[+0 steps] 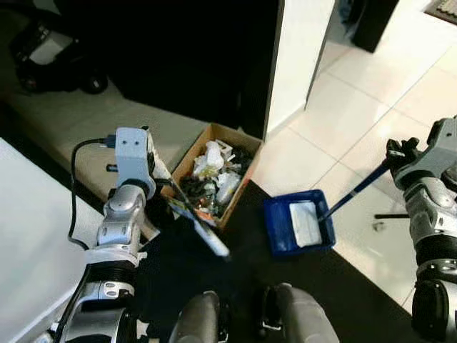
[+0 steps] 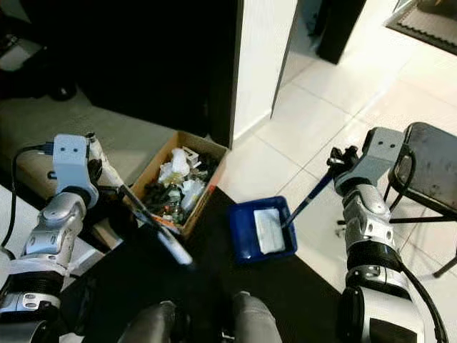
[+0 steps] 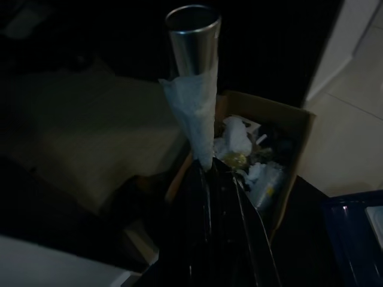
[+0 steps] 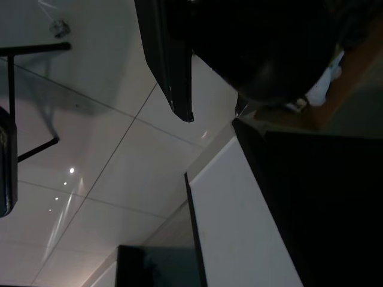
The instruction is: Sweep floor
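Down across the lower middle of the frame lies a black mat [image 1: 371, 286], with pale floor tiles [image 1: 350, 121] filling the upper right. At centre sits my cardboard box [image 1: 214, 175], heaped with white and dark rubbish. Just right of it, on the mat's edge, rests the blue dustpan [image 1: 300, 224] with a white wad inside; its long blue handle [image 1: 357, 189] slants up to my right gripper [image 1: 400, 153], clenched around it at the right edge. My left gripper [image 1: 161, 187], at left of centre, is clenched on a metal broom handle [image 3: 192, 36] partly wrapped in white paper, beside the box's near wall.
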`<state>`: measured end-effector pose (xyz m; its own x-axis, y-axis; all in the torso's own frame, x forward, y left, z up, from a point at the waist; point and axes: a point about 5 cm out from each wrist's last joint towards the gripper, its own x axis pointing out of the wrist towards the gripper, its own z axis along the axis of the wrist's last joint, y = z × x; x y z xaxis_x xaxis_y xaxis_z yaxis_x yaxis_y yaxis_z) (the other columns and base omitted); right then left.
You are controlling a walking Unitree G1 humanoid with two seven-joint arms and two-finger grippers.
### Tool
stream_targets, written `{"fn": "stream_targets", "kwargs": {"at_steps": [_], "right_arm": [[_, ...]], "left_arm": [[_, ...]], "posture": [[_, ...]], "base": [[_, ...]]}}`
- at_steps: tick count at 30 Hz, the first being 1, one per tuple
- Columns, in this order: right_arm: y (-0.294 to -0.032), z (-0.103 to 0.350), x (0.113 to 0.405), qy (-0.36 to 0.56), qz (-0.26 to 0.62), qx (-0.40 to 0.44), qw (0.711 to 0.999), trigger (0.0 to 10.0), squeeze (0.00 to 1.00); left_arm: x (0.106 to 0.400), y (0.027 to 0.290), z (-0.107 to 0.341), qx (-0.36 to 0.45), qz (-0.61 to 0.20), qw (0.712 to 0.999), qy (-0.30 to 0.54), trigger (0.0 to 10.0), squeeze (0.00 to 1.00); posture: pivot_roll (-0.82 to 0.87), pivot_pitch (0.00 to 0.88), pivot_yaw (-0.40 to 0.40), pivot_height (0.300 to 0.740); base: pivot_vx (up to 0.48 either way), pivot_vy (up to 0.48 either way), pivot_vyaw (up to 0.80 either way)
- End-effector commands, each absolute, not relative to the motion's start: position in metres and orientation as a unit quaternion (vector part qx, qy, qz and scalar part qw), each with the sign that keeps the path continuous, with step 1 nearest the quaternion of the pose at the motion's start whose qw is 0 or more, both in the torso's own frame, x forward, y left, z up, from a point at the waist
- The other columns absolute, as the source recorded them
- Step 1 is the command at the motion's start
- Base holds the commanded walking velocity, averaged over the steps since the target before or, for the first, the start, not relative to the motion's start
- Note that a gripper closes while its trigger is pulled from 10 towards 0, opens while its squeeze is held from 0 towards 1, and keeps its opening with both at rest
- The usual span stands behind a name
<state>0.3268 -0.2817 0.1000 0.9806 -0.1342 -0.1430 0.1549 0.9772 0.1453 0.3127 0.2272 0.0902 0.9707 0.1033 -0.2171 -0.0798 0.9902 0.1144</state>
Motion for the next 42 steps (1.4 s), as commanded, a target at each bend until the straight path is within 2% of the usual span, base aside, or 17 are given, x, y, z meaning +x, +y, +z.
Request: {"fn": "stream_targets", "kwargs": {"at_steps": [1, 4, 13, 16, 31, 37, 40, 42], "right_arm": [[-0.28, 0.107, 0.33, 0.048, -0.067, 0.083, 0.993, 10.0, 0.0], [-0.279, 0.107, 0.331, 0.049, -0.062, 0.083, 0.993, 10.0, 0.0], [-0.276, 0.104, 0.329, 0.051, -0.058, 0.084, 0.994, 10.0, 0.0], [-0.276, 0.103, 0.329, 0.051, -0.057, 0.084, 0.994, 10.0, 0.0], [-0.273, 0.108, 0.333, 0.047, -0.044, 0.082, 0.995, 10.0, 0.0], [-0.26, 0.095, 0.332, 0.083, -0.006, 0.084, 0.993, 10.0, 0.0], [-0.243, 0.084, 0.329, 0.097, 0.024, 0.078, 0.992, 10.0, 0.0], [-0.24, 0.083, 0.329, 0.096, 0.027, 0.077, 0.992, 10.0, 0.0]], "left_arm": [[0.312, 0.228, 0.092, 0.045, 0.056, 0.993, 0.098, 10.0, 0.0], [0.313, 0.229, 0.094, 0.042, 0.053, 0.993, 0.096, 10.0, 0.0], [0.313, 0.235, 0.094, 0.045, 0.064, 0.991, 0.107, 10.0, 0.0], [0.313, 0.24, 0.093, 0.02, 0.088, 0.99, 0.108, 10.0, 0.0], [0.313, 0.245, 0.092, 0.041, 0.108, 0.987, 0.114, 10.0, 0.0], [0.313, 0.234, 0.089, 0.045, 0.076, 0.989, 0.117, 10.0, 0.0], [0.314, 0.216, 0.088, 0.047, 0.026, 0.992, 0.112, 10.0, 0.0], [0.314, 0.214, 0.088, 0.045, 0.021, 0.993, 0.111, 10.0, 0.0]], "posture": [[0.0, 0.051, 0.014, 0.74], [0.0, 0.051, 0.014, 0.74], [0.0, 0.052, 0.018, 0.74], [0.0, 0.052, 0.018, 0.74], [0.0, 0.051, 0.015, 0.74], [0.0, 0.047, 0.014, 0.74], [0.0, 0.044, 0.014, 0.74], [0.0, 0.044, 0.015, 0.74]], "base": [[0.0, 0.0, 0.0], [0.0, 0.0, 0.0], [0.0, -0.48, 0.0], [0.0, 0.0, 0.0], [0.0, 0.0, 0.0], [0.0, 0.0, 0.0], [0.0, 0.0, 0.0], [0.0, 0.0, 0.0]]}}
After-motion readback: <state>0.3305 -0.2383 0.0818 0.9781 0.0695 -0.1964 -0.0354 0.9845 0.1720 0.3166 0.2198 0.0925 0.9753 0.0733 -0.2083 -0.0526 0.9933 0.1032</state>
